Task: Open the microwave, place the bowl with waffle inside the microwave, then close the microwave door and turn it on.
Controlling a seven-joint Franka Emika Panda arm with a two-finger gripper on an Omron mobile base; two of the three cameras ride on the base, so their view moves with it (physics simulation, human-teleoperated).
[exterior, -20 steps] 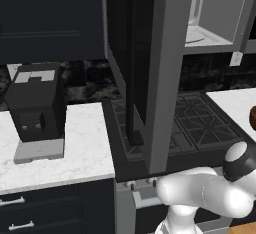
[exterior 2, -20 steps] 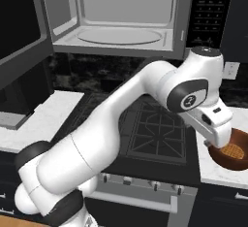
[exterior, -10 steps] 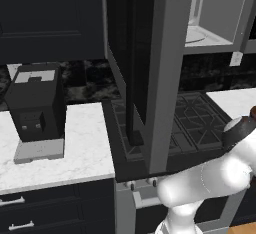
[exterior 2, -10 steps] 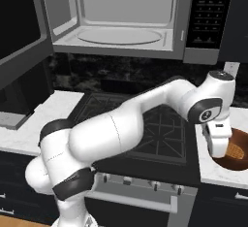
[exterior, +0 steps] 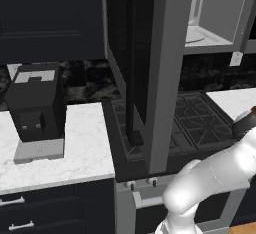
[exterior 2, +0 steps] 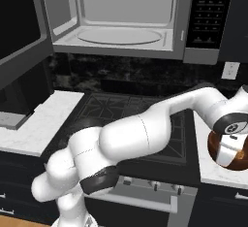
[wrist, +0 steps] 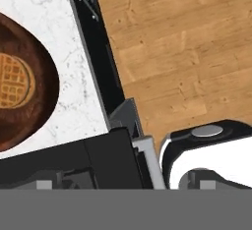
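Right base view, microwave door [exterior: 145,63] open, bowl [exterior 2: 227,149] on counter [exterior 2: 206,165], waffle [wrist: 15,80] inside

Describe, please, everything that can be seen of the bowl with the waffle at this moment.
The bowl is round, dark reddish-brown and glossy, with a golden gridded waffle lying flat in its bottom. It sits upright on the white marbled counter to the right of the stove, near the counter's front edge. In the right base view the robot's white hand covers part of its rounded side. Whether the hand touches it cannot be told.
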